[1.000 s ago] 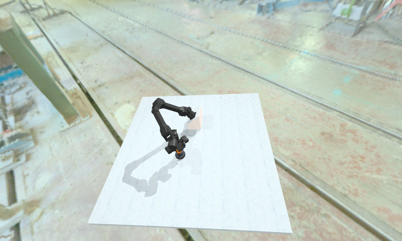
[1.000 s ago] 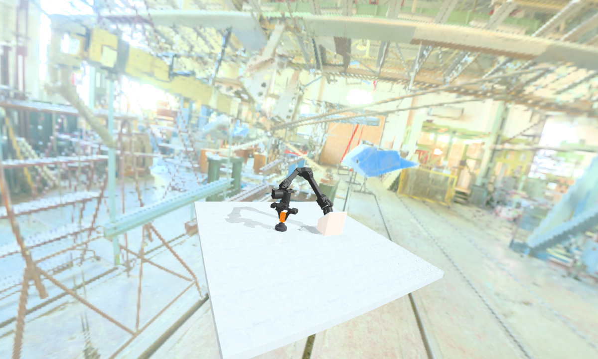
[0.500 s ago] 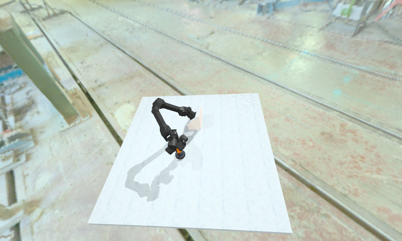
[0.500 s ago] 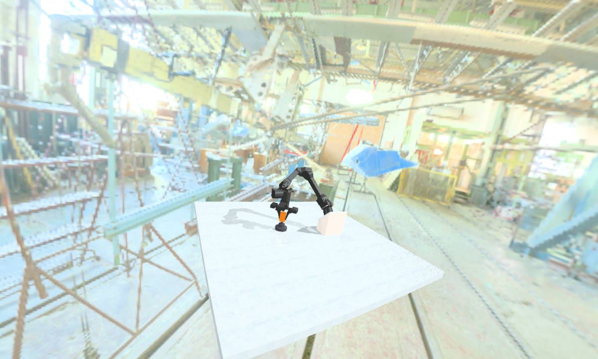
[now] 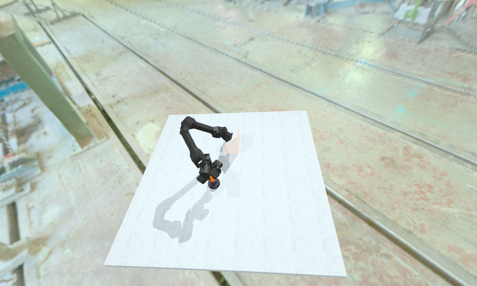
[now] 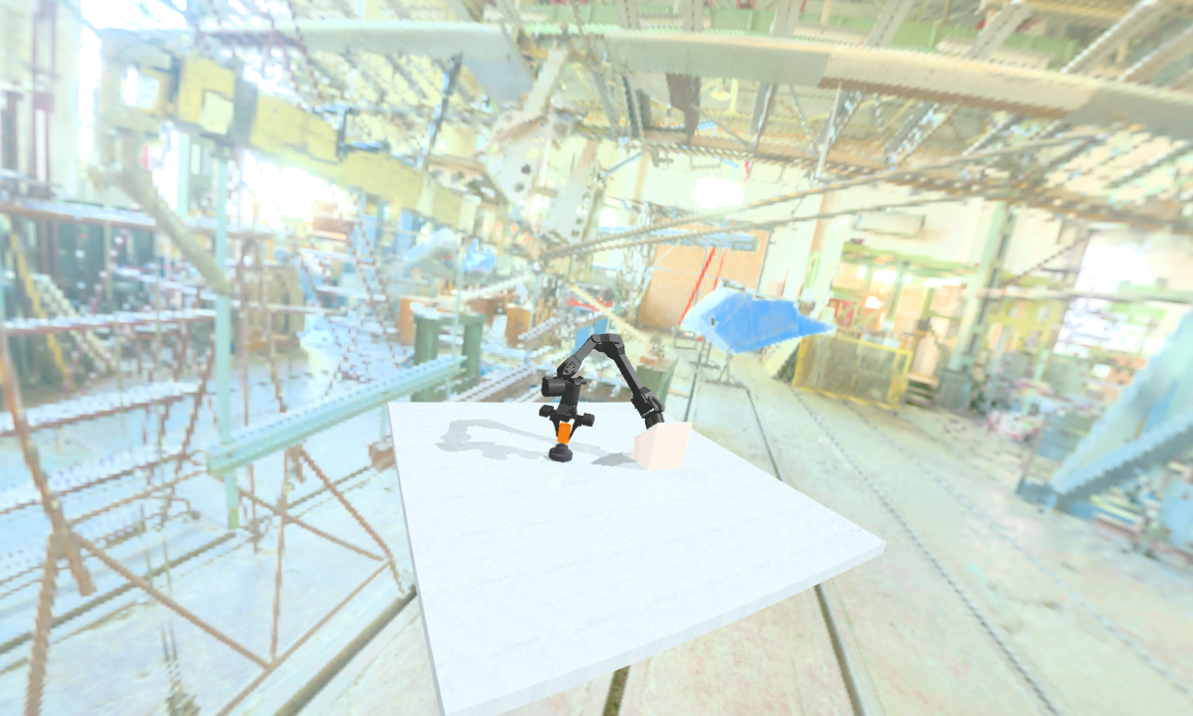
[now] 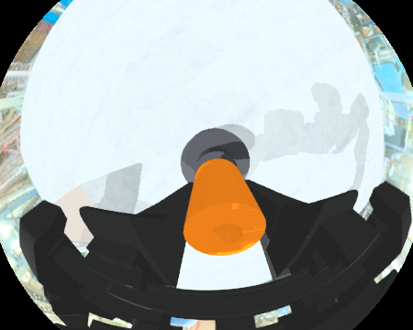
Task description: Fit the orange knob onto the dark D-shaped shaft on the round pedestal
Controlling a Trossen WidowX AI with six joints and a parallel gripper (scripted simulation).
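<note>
The orange knob (image 5: 212,178) (image 6: 564,434) (image 7: 225,206) is held over the round dark pedestal (image 5: 217,185) (image 6: 560,455) (image 7: 190,153). My gripper (image 5: 211,176) (image 6: 564,428) (image 7: 221,194) is shut on the knob, with one finger on each side of it. In the exterior view the knob leans slightly, and dark material shows between its lower end and the pedestal's wide base. In the wrist view the knob covers the middle of the pedestal. The shaft's flat side and the knob's hole are hidden, and I cannot tell whether the shaft tip is inside the hole.
A pale pink angular block (image 5: 231,146) (image 6: 668,447) (image 7: 78,213) stands on the white table (image 5: 275,213) (image 6: 583,570) (image 7: 170,92) beside the arm's base. The arm's links arch up from the base and come down over the pedestal.
</note>
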